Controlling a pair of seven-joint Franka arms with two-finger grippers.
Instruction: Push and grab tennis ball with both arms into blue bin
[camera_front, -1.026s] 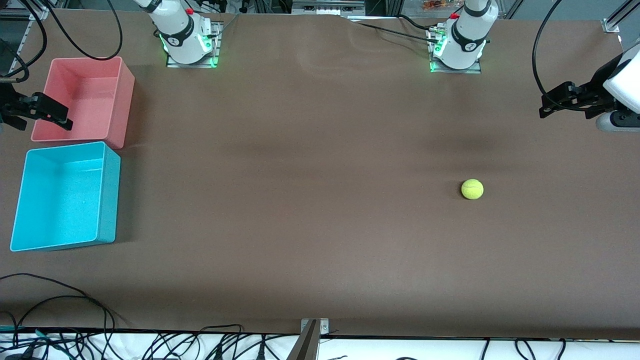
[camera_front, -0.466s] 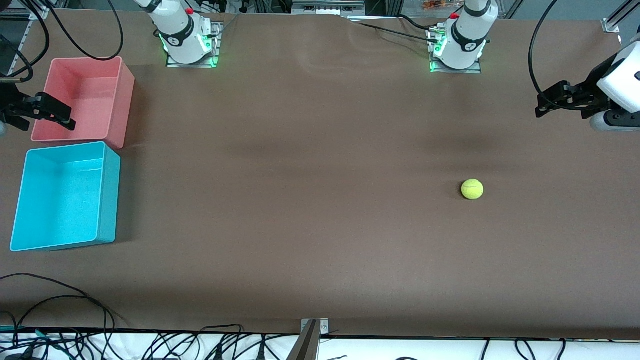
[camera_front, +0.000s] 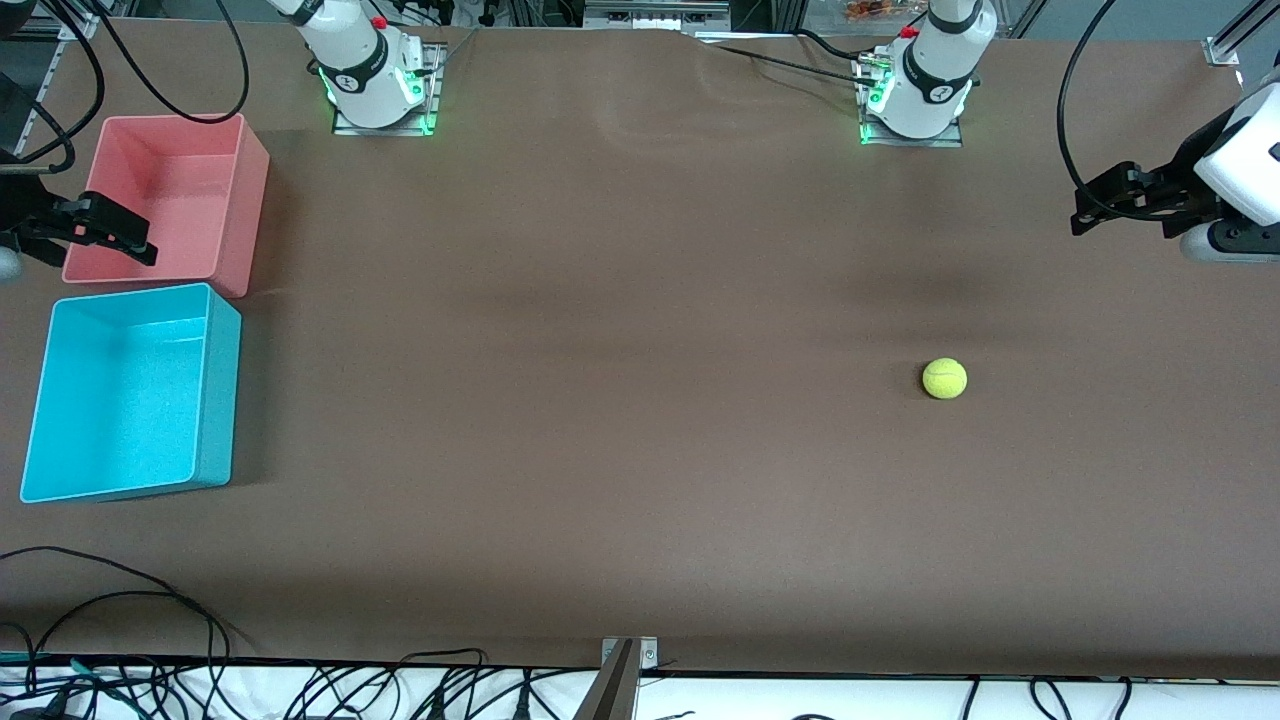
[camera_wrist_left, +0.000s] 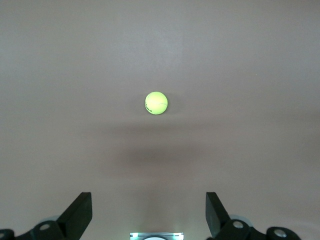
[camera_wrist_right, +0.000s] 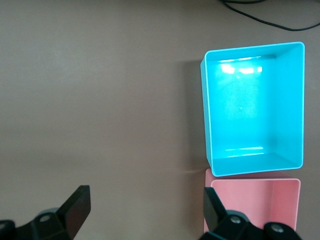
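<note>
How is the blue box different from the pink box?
The blue bin is cyan; the pink bin is pink-red. The blue bin lies nearer the front camera. The right tool hangs open over the pink bin's edge; nothing is over the blue bin. Both are empty, rectangular and similar in size.

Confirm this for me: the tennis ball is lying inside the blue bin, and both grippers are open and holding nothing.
Not quite. The tennis ball lies on the bare table toward the left arm's end, well away from the blue bin, which the front view shows empty. The rest holds: the left gripper and right gripper are open and hold nothing.
</note>
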